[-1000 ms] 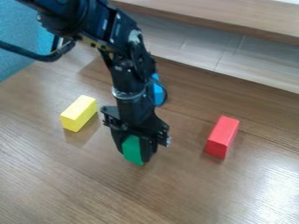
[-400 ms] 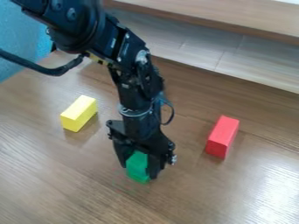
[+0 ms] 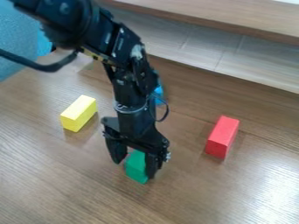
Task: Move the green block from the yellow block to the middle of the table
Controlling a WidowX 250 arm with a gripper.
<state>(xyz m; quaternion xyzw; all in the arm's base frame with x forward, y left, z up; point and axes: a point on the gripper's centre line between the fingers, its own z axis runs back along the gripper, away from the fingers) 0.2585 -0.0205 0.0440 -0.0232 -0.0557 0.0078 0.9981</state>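
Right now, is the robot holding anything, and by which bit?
Nothing looks held: the gripper is open around the green block, with a gap showing beside one finger.

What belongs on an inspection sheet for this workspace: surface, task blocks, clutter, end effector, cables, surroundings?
Surface: brown wood-grain table, glare at lower right.
Job's things: green block on the table; yellow block farther left.
Clutter: red block at right; blue object partly hidden behind the arm.
End effector: open, around the green block.
Cables: black cable at upper left, running to the arm.
Surroundings: pale ledge behind; blue surface at upper left.
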